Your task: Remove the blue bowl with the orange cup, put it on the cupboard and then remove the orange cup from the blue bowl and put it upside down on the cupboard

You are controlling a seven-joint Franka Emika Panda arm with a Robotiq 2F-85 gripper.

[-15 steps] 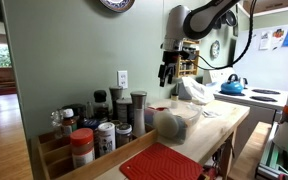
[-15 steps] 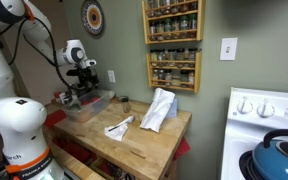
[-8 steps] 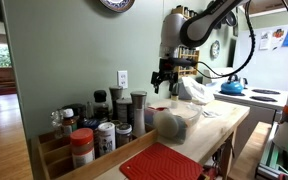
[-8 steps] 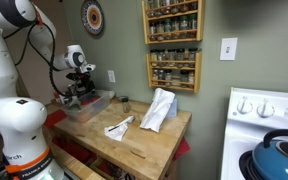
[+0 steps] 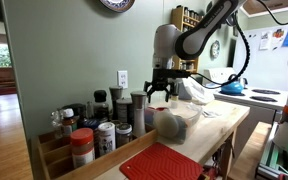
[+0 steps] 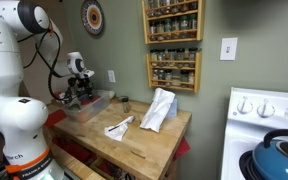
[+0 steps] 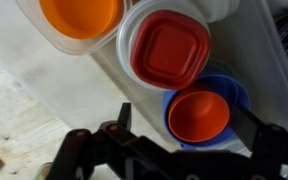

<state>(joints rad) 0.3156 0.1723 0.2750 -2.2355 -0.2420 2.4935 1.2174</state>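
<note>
**Wrist view.** We see the blue bowl (image 7: 239, 92) directly below the gripper (image 7: 187, 122), lying between its two dark fingers (image 7: 124, 118). The orange cup (image 7: 198, 115) sits inside the bowl, mouth toward the camera. The jaws stand wide apart and grasp nothing; we cannot tell whether either finger touches the bowl. Past the fingertips a red-lidded container (image 7: 169, 50) lies against the bowl's rim, and an orange-lidded one (image 7: 79, 15) lies farther off.

**Exterior view, jars in front.** The gripper (image 5: 158, 93) hangs above the cupboard (image 5: 212, 126), fingers spread and empty. We cannot make out the bowl or cup here.

**Exterior view, stove in front.** The gripper (image 6: 80, 96) hangs just above a clear bin (image 6: 90, 108) at the cupboard's (image 6: 149, 135) far end. It is too small here for us to judge its opening.
</note>
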